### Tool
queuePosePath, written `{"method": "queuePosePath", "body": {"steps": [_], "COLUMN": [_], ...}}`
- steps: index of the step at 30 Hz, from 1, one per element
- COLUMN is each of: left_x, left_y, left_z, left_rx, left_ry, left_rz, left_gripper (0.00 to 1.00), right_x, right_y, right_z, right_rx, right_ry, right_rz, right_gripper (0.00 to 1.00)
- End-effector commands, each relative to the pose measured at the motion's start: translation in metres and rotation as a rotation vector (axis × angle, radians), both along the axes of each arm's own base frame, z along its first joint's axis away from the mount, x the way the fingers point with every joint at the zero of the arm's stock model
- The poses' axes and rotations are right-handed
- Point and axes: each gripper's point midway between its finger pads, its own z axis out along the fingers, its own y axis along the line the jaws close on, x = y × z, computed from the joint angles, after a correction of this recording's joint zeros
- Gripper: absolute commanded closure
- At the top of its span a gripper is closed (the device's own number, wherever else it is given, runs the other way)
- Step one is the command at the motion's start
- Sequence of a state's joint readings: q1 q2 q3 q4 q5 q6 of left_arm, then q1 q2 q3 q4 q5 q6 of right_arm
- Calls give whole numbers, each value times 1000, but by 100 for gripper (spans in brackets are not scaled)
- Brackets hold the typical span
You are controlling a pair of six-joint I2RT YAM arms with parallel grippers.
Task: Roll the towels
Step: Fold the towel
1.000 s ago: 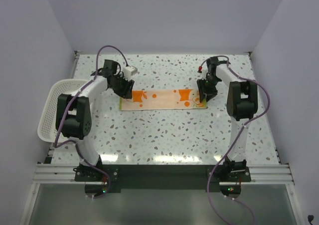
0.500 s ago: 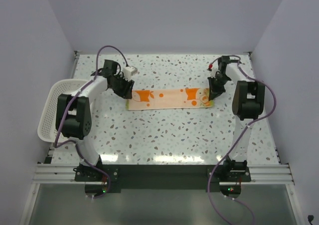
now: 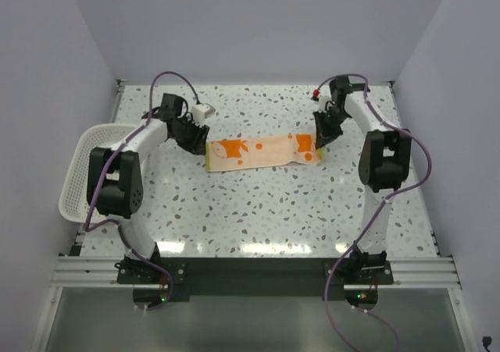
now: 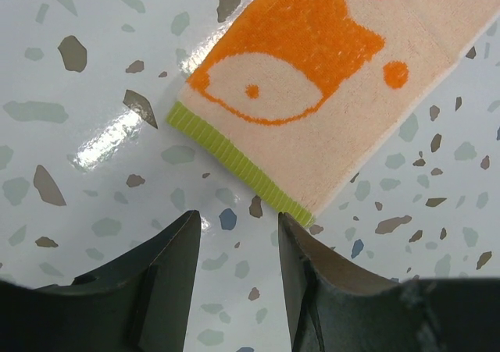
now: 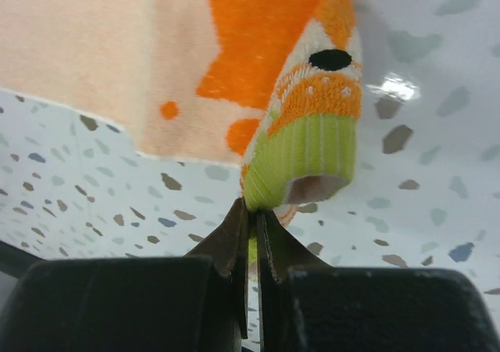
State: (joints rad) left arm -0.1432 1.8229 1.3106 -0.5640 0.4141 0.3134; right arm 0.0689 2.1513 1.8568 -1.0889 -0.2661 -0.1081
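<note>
- One towel (image 3: 262, 151) is in view: a long, narrow strip, peach-cream with orange shapes. It lies on the far half of the table (image 3: 258, 211) and runs left to right between the two grippers.
- Most of the towel is flat on the table. Its right end is lifted and curled over on itself, so the strip is only starting to roll there.
- Each short end has one lime-green hem. The left wrist view shows the left hem (image 4: 234, 165) flat on the table. The right wrist view shows the right hem (image 5: 308, 153) bent into a small loop.
- The right gripper (image 3: 319, 140) is at the curled end. In its own view the two fingers (image 5: 251, 211) are pressed nearly together, pinching the green edge of the towel (image 5: 156, 55) between them.
- The left gripper (image 3: 199, 143) sits at the towel's left end. In its view the two fingers (image 4: 238, 227) stand a narrow gap apart with nothing between them, only bare table. They are just short of the towel (image 4: 328, 94) and its green hem, not touching it.
- Two arms reach from the near edge, one on each side, and each carries one purple cable.
- One white mesh basket (image 3: 78, 172) hangs over the left edge of the table, well apart from the towel. I cannot tell whether it holds anything.
- The table top is white with grey and brown specks, and plain pale walls stand on three sides.
</note>
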Motion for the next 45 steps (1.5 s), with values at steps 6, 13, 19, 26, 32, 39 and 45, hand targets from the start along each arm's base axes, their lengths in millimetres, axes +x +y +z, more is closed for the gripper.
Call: {"method": "queuePosePath", "body": {"steps": [6,13,19,26,32,39,45], "left_x": [5,4,5,3,-1,-2,-1], "left_y": [3,5,5,5,-2,-8,-14], "left_z": [22,20,18,13,6,-3,-16], "left_rx": [-10,1,4,7,-3,5,7], "left_ry": [-48,-47,-42,-27,-3,13,49], "left_rz": [13,20,22,23,-7,-1,5], "left_gripper": [51,51,51,51,52,59,68], "right_x": [-2,6,9,4,-10,29,74], "right_y": [62,82,101,113,121,100,94], "right_z": [17,6,-7,-16,18,50,22], "right_rx": [73,76,87,132,286,293,184], "right_ry": [2,6,20,59,61,-111,-200], "right_rz": [81,111,128,145,236,195,205], "right_gripper": [100,100,100,81,46,59,62]}}
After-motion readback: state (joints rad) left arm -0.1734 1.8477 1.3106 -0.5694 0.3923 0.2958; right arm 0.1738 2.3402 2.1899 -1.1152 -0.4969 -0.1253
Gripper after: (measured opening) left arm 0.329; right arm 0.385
